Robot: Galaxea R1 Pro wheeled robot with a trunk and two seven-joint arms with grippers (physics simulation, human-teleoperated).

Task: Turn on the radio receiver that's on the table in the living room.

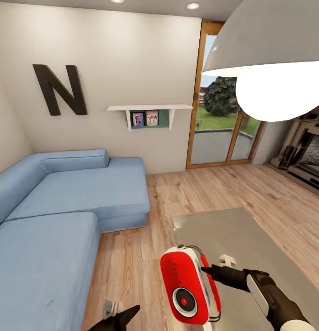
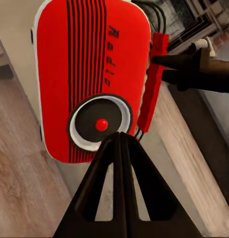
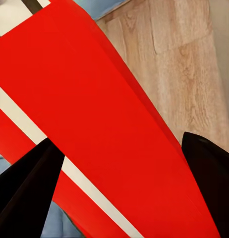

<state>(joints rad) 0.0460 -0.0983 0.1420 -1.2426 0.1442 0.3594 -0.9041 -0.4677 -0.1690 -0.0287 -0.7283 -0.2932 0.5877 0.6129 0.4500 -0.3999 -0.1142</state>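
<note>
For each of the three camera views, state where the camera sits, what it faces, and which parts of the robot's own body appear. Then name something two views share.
Head view: on the head, facing forward and down over the sofa, table and radio receiver; both arms show.
Left wrist view: on the left arm, facing the radio's dial; the left gripper, shut, shows.
Right wrist view: on the right arm, close against the radio's red handle; the right gripper straddles it.
Shared: head and left wrist views both show the radio's front and the right arm.

The table point(image 1: 251, 239) stands on the wood floor point(image 1: 131, 262) near the sofa point(image 1: 62, 216). Its glossy top reflects light. The radio point(image 1: 189, 287) (red, on its side) is held up by its handle in the right gripper
</note>
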